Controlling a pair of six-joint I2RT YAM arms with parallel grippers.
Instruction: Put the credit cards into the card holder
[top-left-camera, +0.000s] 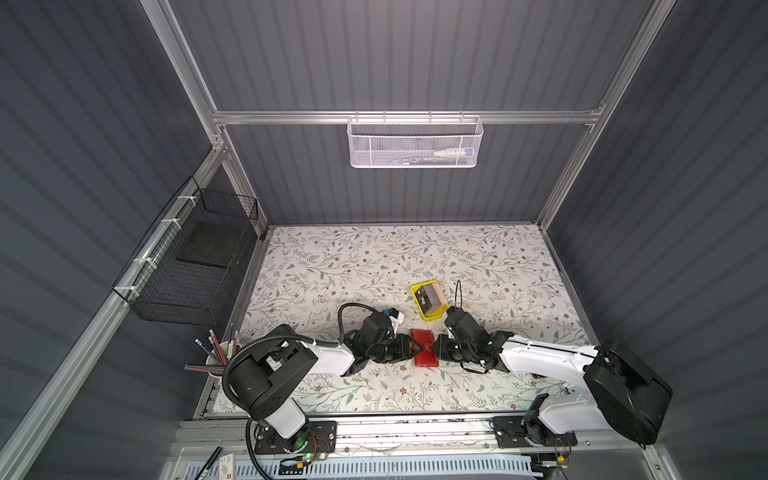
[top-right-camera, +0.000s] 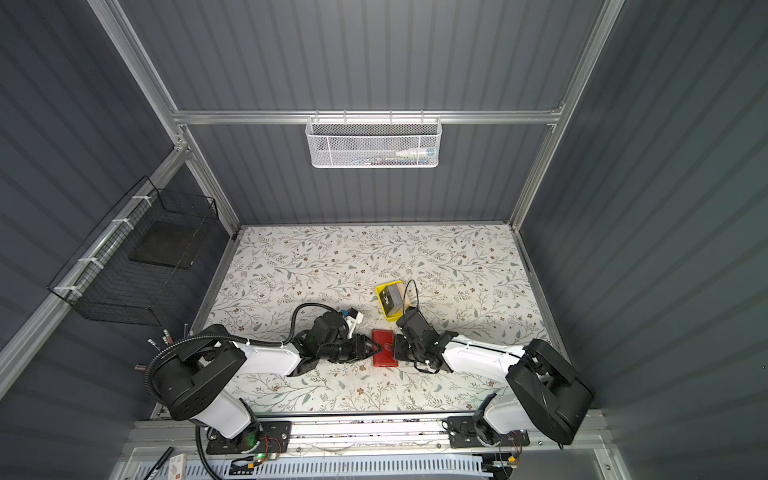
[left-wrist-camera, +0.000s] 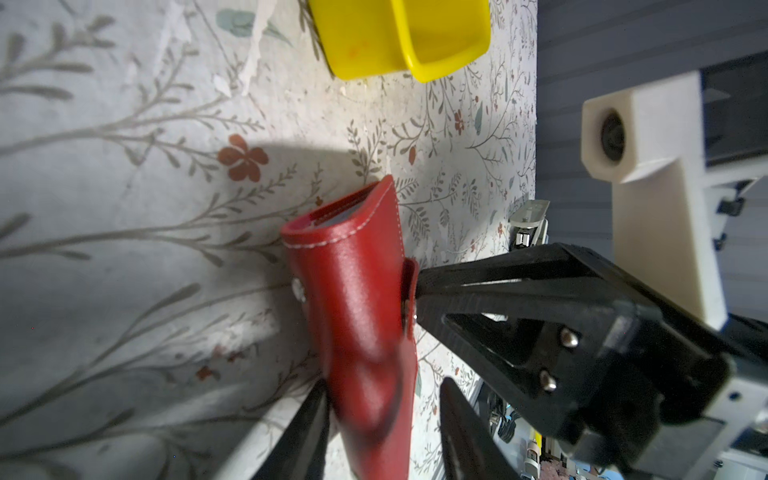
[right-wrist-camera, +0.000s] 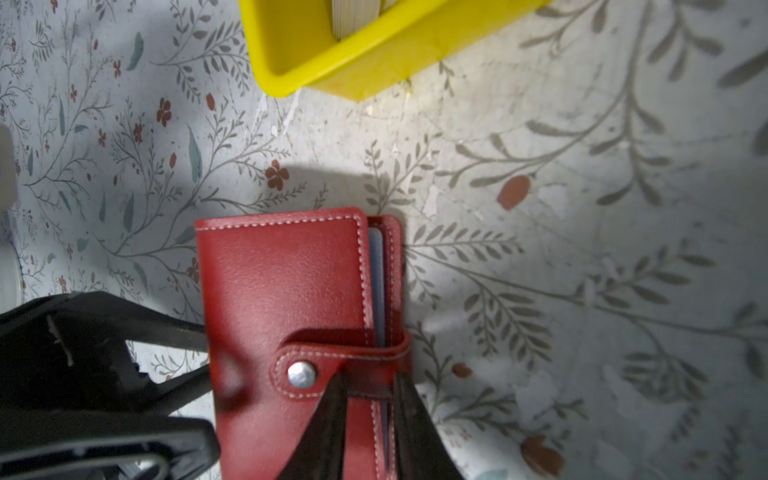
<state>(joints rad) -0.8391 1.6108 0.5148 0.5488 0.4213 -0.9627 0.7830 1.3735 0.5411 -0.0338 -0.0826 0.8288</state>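
Two sets of fingers meet at the closed red card holder (top-left-camera: 425, 358), which is held just off the bench (top-left-camera: 374, 257), front middle.
Right fingers (right-wrist-camera: 328, 432) pinch its snap strap (right-wrist-camera: 332, 361). Left fingers (left-wrist-camera: 305, 432) stand part-spread around the opposite spine edge; I cannot tell whether they clamp it. Credit cards (top-left-camera: 431, 297), a black VIP one among them, sit in the yellow tray (top-left-camera: 417, 288) just beyond the holder.

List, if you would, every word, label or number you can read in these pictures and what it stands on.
White lettering on the black card in the yellow tray: too small to read.
Red print on the small white box: too blurred to read.
On the card holder: no text.
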